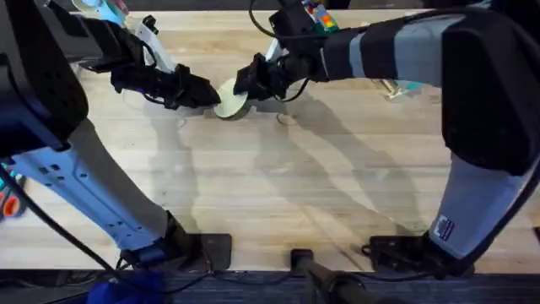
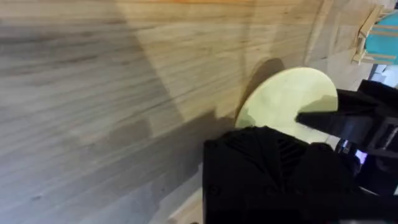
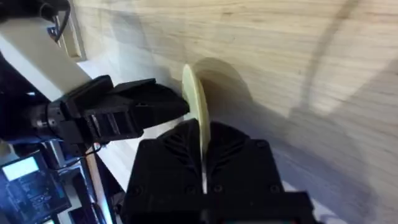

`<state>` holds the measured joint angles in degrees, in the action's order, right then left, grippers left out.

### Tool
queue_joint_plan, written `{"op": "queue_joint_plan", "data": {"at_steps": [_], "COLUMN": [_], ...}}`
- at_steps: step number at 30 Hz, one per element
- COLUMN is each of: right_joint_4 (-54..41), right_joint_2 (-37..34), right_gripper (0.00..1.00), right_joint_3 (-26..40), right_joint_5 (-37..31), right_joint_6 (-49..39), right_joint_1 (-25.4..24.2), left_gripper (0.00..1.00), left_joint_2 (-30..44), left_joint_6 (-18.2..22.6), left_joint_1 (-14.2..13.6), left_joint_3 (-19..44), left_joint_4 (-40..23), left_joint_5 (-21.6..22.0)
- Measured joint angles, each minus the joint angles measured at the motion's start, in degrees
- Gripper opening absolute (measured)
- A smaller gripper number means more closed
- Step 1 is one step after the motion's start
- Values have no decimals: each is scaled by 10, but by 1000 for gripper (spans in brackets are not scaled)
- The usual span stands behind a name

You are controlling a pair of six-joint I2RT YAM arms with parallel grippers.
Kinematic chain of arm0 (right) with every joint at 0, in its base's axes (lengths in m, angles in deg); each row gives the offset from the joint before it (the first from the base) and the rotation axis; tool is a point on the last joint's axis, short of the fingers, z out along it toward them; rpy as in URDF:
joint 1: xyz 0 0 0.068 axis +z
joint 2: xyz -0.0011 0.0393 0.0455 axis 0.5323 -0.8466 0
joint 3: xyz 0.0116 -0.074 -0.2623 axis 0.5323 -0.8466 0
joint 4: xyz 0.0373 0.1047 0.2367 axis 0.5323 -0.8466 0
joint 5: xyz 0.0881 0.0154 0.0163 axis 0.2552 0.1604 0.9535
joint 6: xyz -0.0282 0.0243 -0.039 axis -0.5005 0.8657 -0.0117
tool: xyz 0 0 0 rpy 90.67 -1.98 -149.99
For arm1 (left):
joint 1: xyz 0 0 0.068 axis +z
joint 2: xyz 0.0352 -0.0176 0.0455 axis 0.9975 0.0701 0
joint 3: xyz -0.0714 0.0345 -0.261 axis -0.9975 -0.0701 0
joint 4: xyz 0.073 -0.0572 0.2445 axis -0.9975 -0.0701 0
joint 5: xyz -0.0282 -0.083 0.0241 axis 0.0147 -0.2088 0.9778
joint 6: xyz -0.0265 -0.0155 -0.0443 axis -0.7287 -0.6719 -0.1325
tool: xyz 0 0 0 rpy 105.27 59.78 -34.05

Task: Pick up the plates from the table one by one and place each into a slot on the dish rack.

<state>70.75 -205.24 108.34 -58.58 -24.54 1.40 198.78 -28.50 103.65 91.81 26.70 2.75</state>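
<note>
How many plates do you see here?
2. The cream plate stands on edge between both grippers at mid table. A teal plate sits in the rack at the left wrist view's edge. Others may be hidden behind the arms.

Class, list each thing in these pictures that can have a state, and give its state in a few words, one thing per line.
Cream-yellow plate: on edge, lifted between both pincers.
Right pincer: shut on the plate's rim.
Left pincer: at the plate's face; grip unclear.
Teal-blue plate: standing in the dish rack.
</note>
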Motion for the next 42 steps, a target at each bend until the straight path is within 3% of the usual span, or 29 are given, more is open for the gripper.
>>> {"op": "queue_joint_plan", "data": {"at_steps": [4,14,20,24,31,38,42], "right_joint_4": [0,-1,-3,-3,-2,-15,-37], "right_joint_2": [0,0,0,0,1,40,90], "right_gripper": [73,28,29,29,29,29,29], "right_joint_3": [0,0,0,0,0,0,0], "right_joint_5": [0,17,24,28,32,25,21], "right_joint_6": [0,0,-6,-24,-80,-146,-188], "right_joint_1": [0,-2,-2,-2,-14,-54,-70], "left_gripper": [41,42,41,41,41,41,41], "left_joint_2": [0,0,14,32,63,54,12], "left_joint_6": [0,3,32,52,95,124,129], "left_joint_1": [0,1,0,-5,-12,-10,-16], "left_joint_3": [0,2,32,72,187,312,327], "left_joint_4": [0,-9,-68,-123,-244,-333,-348], "left_joint_5": [0,0,12,36,117,139,146]}}
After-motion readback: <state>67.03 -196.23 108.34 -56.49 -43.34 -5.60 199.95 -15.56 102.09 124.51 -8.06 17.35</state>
